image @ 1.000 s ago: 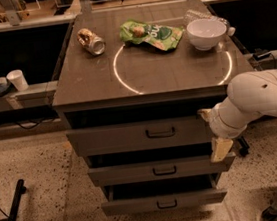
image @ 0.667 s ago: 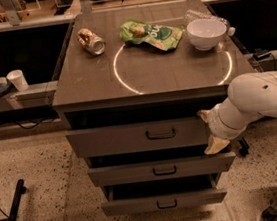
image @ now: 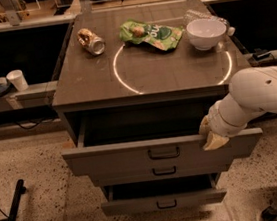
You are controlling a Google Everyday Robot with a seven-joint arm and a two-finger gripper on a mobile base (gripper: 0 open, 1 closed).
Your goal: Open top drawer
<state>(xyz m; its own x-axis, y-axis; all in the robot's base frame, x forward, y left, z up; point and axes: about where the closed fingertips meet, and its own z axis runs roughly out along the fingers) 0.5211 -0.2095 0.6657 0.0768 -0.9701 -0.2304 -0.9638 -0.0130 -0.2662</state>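
The top drawer (image: 114, 158) is the widest grey front panel, with a small black loop handle (image: 164, 153) at its centre. It stands pulled well out of the grey cabinet (image: 175, 78), and a dark gap shows behind its front panel. My gripper (image: 210, 133), on the white arm (image: 262, 94) coming from the right, sits at the top edge of the drawer front, right of the handle. The middle drawer (image: 136, 175) is partly open. The bottom drawer (image: 135, 205) sticks out a little.
On the cabinet top lie a crushed can (image: 91, 40), a green snack bag (image: 152, 34) and a white bowl (image: 206, 32). A white cup (image: 18, 79) stands on a low ledge at the left. A black pole (image: 11, 219) lies on the floor at the left.
The top drawer has slid out toward the camera. My gripper has hardly moved, staying at the right part of the drawer's front panel.
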